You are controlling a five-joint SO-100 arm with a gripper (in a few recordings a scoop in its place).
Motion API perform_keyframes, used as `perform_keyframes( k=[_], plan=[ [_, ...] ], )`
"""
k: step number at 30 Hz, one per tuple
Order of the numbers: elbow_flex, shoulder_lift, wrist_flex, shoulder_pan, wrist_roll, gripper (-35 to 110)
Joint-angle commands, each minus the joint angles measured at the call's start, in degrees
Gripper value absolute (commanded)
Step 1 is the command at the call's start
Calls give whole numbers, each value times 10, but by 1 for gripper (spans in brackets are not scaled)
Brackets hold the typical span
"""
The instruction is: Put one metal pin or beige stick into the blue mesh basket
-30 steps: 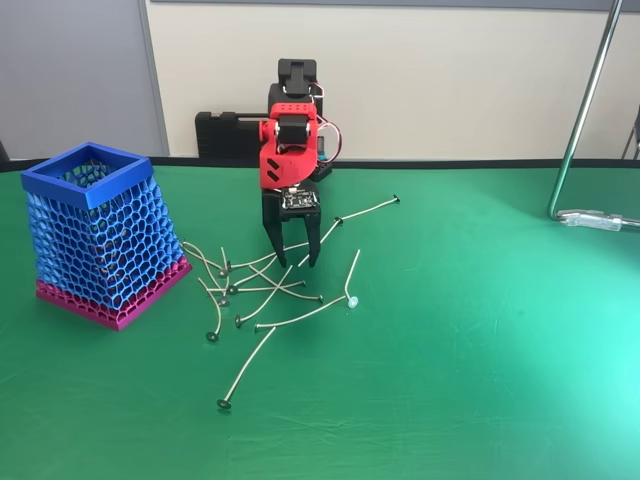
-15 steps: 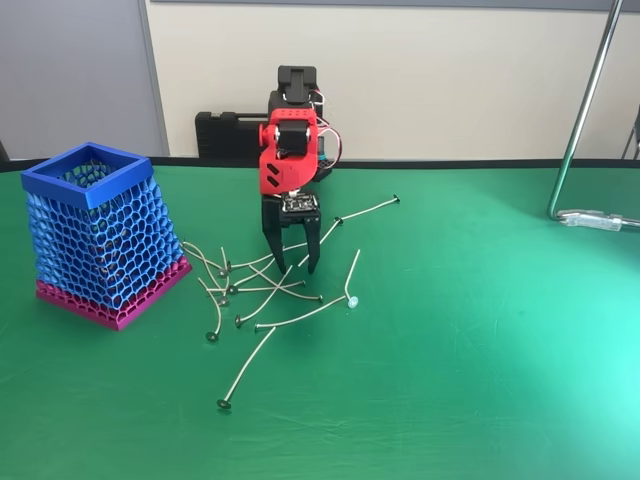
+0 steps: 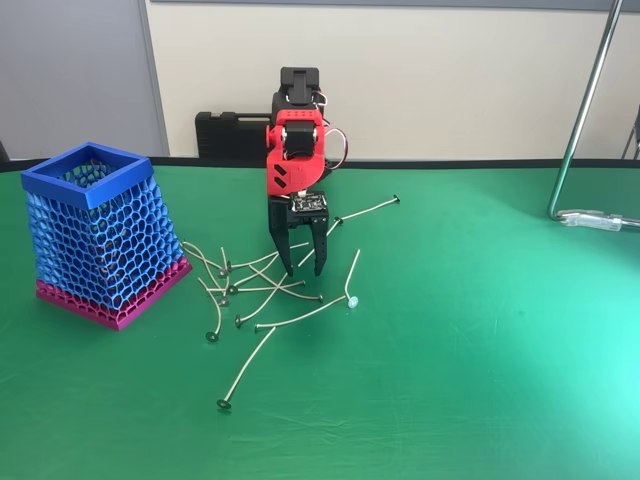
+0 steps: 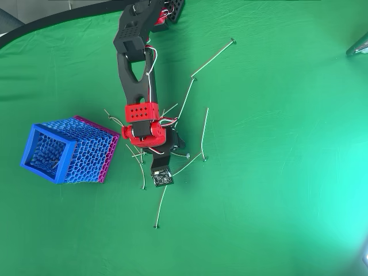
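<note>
The red and black gripper (image 3: 303,270) points straight down, its two black fingers spread apart with nothing between them. Right under it lies a messy heap of thin metal pins (image 3: 270,290) on the green table (image 3: 480,330). The pins cross each other in many directions. The blue mesh basket (image 3: 95,235) stands well off to the left in the fixed view.

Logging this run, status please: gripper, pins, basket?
Gripper open, tips down over the pin pile, holding nothing. Basket upright, left of pile in fixed view. Nothing blocking the way to it.
</note>
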Motion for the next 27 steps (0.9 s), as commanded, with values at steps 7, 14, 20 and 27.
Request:
perform_keyframes(
  k=[7, 14, 20, 27],
  plan=[
    [9, 3, -20, -1, 18, 22],
    [19, -2, -24, 0, 27, 22],
    [28, -2, -25, -1, 35, 22],
    [35, -4, -25, -1, 32, 21]
  ],
)
